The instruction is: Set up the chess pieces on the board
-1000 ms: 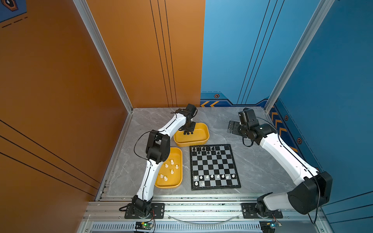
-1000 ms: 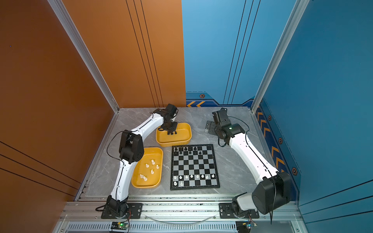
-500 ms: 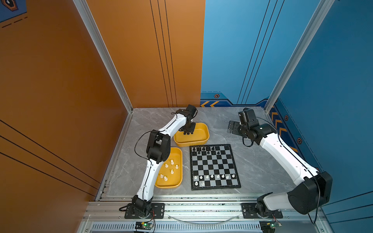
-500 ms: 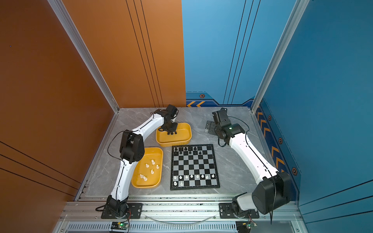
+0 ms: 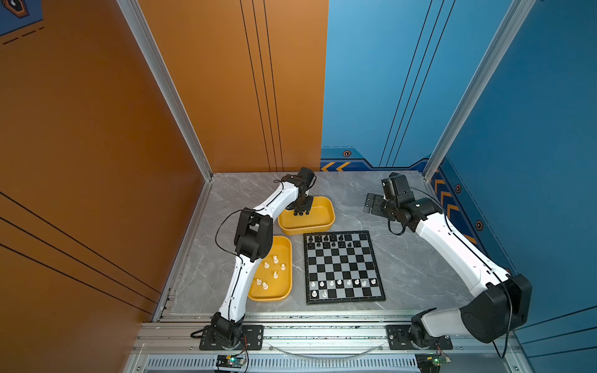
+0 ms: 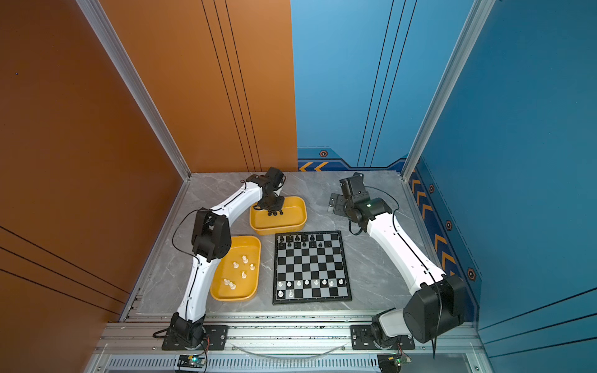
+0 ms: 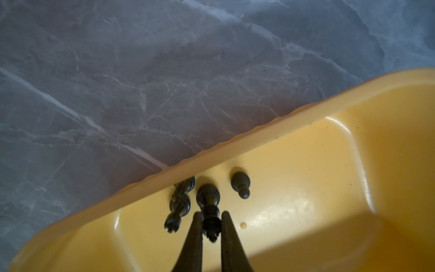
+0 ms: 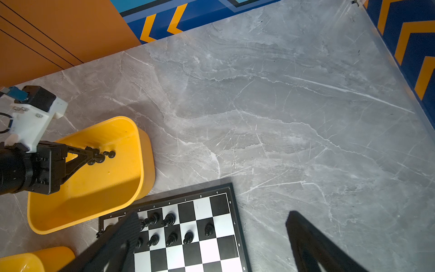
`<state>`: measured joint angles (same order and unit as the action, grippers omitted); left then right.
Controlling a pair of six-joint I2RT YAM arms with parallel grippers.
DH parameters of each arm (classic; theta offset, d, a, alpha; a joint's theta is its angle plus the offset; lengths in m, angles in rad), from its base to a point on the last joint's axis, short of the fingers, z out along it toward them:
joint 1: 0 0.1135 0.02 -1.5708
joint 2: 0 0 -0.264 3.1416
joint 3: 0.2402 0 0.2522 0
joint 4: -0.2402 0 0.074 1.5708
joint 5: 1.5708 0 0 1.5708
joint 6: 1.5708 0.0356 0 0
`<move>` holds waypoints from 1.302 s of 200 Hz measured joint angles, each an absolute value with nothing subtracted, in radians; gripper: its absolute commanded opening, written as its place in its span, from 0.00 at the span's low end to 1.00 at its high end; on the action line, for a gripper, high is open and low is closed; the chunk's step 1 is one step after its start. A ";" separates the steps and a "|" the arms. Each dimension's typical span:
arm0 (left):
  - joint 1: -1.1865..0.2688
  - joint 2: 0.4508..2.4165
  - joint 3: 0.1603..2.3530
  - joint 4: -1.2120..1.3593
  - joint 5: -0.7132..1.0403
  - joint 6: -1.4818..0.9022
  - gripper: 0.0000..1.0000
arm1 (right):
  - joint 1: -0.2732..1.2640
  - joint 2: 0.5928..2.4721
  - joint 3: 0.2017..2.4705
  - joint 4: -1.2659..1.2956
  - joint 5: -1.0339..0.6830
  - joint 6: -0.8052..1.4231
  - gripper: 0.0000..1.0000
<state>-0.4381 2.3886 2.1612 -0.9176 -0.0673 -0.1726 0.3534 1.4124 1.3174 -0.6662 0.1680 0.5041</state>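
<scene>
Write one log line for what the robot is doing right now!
left gripper: shut on black piece in far tray | right gripper: open, empty | board: partly set

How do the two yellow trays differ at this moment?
The far tray holds black pieces; the near tray holds white pieces. The left pincer reaches into the far tray, closed on a black piece; nothing reaches into the near tray. Both are yellow, rounded and beside the board.

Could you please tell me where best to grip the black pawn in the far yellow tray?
Pinch the black pawn on its slim neck under the round head, coming from above: it stands upright, and the tray wall and tall black piece crowd its sides.
</scene>
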 measured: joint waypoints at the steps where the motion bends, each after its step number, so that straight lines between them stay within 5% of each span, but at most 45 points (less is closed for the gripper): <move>1: -0.438 2.389 2.161 -0.918 -0.067 -0.173 0.02 | 0.353 1.412 1.317 -0.666 0.168 0.505 1.00; 260: -0.507 2.153 2.126 -0.945 -0.046 -0.166 0.00 | 0.442 1.381 1.326 -0.699 0.196 0.525 1.00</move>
